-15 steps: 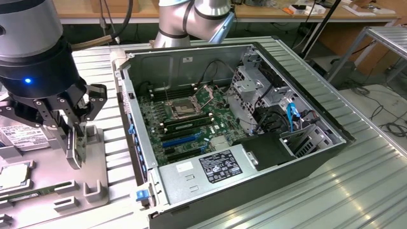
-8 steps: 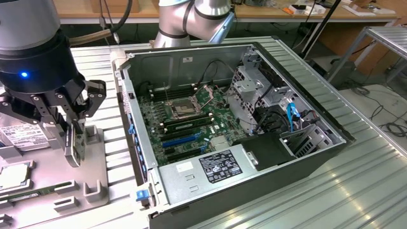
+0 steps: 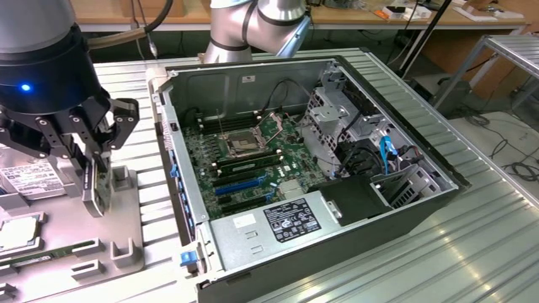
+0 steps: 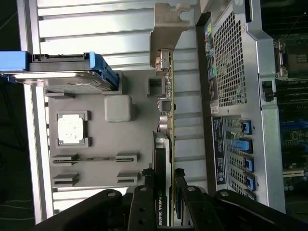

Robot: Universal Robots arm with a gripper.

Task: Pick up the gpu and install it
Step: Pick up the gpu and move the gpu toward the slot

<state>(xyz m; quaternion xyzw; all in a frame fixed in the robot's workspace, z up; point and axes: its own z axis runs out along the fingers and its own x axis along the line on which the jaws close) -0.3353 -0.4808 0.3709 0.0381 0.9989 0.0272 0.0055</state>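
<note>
The gpu [image 4: 169, 101] stands on edge, with its silver bracket [image 4: 166, 29] at the far end, a green board edge and a black face. It sits over the grey parts tray [image 4: 132, 139], next to the computer case's rear panel [image 4: 231, 72]. My gripper [image 4: 163, 174] straddles the card near its other end, one dark finger [image 4: 146, 185] pressed on each side, shut on it. In the exterior view my gripper [image 3: 93, 180] hangs over the tray [image 3: 135, 208] at that view's left, with the gpu [image 3: 100, 201] upright below it. Whether the card has left its holder I cannot tell.
The open computer case [image 3: 421, 145] lies on the ribbed metal table, showing the motherboard [image 3: 244, 158], blue card slots [image 3: 240, 184] and power supply [image 3: 278, 221]. On the tray lie a hard drive in a blue caddy [image 4: 62, 72], a processor [image 4: 72, 129] and a memory stick [image 4: 94, 158].
</note>
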